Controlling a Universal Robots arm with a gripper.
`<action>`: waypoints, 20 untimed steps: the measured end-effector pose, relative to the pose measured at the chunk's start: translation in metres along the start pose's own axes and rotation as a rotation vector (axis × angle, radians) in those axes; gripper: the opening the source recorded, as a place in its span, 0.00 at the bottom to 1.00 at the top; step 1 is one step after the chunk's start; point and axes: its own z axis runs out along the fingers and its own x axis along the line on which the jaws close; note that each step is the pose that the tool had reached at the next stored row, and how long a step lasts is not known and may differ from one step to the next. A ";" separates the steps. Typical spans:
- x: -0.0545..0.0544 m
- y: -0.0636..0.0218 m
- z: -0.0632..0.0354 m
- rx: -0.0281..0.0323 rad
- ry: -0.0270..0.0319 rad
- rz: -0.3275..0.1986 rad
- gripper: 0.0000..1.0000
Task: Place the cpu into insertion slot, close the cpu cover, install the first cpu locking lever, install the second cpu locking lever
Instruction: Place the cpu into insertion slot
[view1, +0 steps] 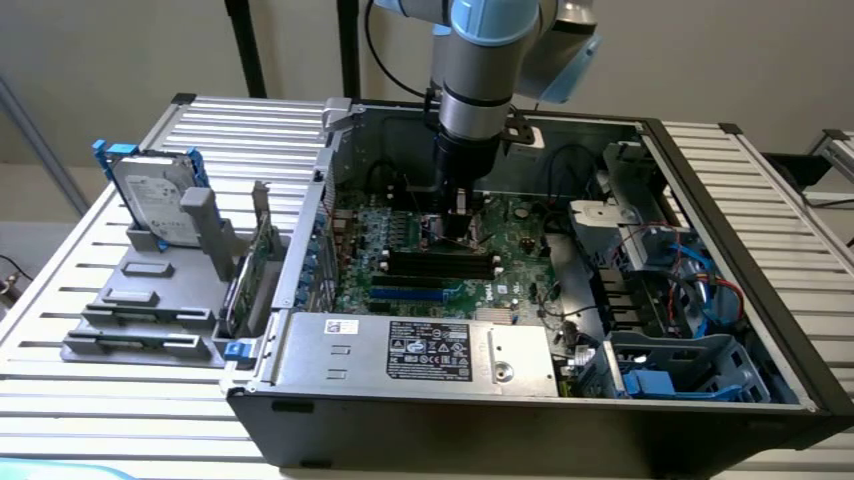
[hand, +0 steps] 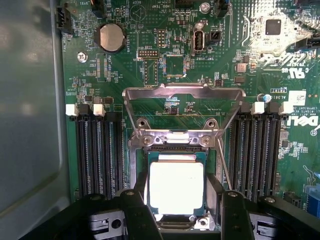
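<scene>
My gripper (view1: 458, 226) reaches down into the open computer case onto the green motherboard (view1: 514, 265). Its two black fingers (hand: 138, 207) stand against opposite sides of the cpu (hand: 176, 181), a tan-silver square chip with a green rim, so the jaws are shut on it. The chip sits level over the insertion slot (hand: 175, 149), whose black far edge shows just beyond it. I cannot tell whether the chip rests fully in the socket. The cpu cover (hand: 184, 93), a silvery frame, stands flipped open past the slot. A thin wire lever (hand: 223, 161) runs beside the socket.
Long black memory slots (hand: 97, 155) flank the socket on both sides. A coin battery (hand: 111, 37) lies further along the board. The grey power supply (view1: 414, 350) fills the case front, a drive cage with blue cables (view1: 667, 290) is at the exterior view's right, and a hard drive (view1: 154, 200) stands outside at the left.
</scene>
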 end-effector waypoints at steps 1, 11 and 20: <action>0.000 0.0000 0.0001 -0.0002 0.0007 0.000 0.55; 0.000 0.0000 0.0007 -0.0020 0.0008 0.000 0.55; 0.000 0.0001 0.0009 -0.0027 0.0010 0.000 0.56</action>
